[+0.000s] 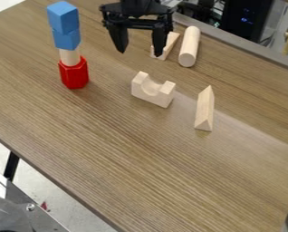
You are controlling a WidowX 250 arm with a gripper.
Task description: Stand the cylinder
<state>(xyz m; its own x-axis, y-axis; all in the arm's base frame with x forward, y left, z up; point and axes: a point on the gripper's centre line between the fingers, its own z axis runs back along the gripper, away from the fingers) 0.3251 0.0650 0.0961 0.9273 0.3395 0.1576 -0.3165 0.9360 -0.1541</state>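
Black robot arm (134,5) entering at the top edge, with its end effector (140,53) pointed downward and its two fingers (160,41) held wide apart.

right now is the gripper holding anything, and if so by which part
Nothing is held: the gripper hangs open above the table, and the wooden cylinder lies on its side.

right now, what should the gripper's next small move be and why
Probably a sideways shift toward the picture's right, before any lowering, to bring the gripper over the wooden cylinder. The cylinder lies on its side on the table, the fingers are open and empty short of it, and a small wooden block beside it could get bumped.
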